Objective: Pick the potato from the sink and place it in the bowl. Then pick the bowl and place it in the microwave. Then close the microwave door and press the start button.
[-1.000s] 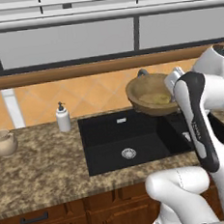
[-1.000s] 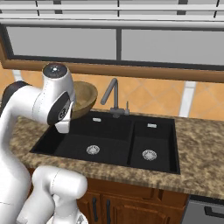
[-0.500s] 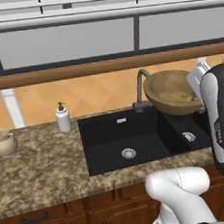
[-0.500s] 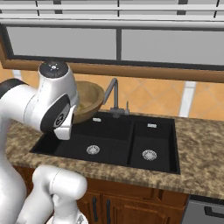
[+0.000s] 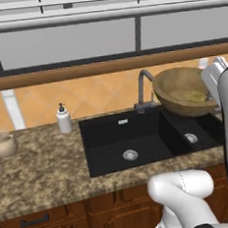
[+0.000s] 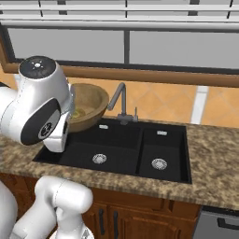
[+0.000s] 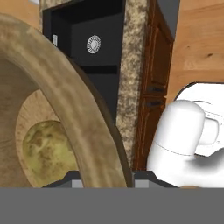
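The tan wooden bowl (image 5: 178,89) hangs tilted in the air over the right part of the black sink (image 5: 137,133), near the dark faucet (image 5: 142,86). My gripper (image 7: 105,183) is shut on the bowl's thick rim (image 7: 74,113), one fingertip on each side of the wall. The pale lumpy potato (image 7: 43,151) lies inside the bowl, at its bottom. From the other side, the bowl (image 6: 91,105) shows past my arm with the potato (image 6: 78,112) in it, above the sink (image 6: 121,147). The microwave and its door are out of view.
A white soap dispenser (image 5: 63,119) and a small beige jug (image 5: 4,144) stand on the granite counter (image 5: 37,168) left of the sink. A window runs above the orange backsplash. Wooden cabinet fronts (image 7: 151,87) lie below the counter edge.
The bowl, with the potato in it, has moved to the right in the left base view, from beside the faucet to over the sink's right part. The grip has not changed.
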Robot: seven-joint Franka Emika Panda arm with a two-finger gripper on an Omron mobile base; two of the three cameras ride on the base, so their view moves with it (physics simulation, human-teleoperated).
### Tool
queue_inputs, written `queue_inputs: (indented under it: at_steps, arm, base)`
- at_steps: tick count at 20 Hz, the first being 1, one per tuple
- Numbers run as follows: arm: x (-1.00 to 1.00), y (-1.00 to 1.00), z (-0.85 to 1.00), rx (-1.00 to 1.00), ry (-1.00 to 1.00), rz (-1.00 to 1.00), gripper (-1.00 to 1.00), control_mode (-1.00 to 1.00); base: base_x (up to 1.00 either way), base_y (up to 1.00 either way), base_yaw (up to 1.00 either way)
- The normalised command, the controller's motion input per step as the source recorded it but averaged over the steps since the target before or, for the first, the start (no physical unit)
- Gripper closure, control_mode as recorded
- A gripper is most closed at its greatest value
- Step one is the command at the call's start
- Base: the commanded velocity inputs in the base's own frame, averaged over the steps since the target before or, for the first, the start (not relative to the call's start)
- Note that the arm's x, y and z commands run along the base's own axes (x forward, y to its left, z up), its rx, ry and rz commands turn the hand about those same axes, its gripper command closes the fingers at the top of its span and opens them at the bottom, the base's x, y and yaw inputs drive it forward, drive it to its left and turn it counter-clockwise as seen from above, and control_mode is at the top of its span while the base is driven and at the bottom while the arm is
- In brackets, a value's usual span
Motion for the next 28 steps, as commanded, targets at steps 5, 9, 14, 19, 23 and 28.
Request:
queue_inputs:
  at_steps: [5,9,14,19,23,28]
  arm:
    - [0.00,0.00,0.00,0.00,0.00,0.00,1.00,1.00]
    - [0.00,0.00,0.00,0.00,0.00,0.00,1.00,1.00]
    - [0.00,0.00,0.00,0.00,0.00,0.00,1.00,1.00]
    - [0.00,0.00,0.00,0.00,0.00,0.00,1.00,1.00]
    - [0.00,0.00,0.00,0.00,0.00,0.00,1.00,1.00]
    - [0.00,0.00,0.00,0.00,0.00,0.00,1.00,1.00]
  base:
    - [-1.00,-0.56,-0.26]
    - [-0.99,-0.44,-0.44]
    - [-0.69,-0.27,-0.66]
    - [-0.35,-0.29,-0.75]
    - [-0.07,-0.03,-0.90]
    - [0.00,0.00,-0.99]
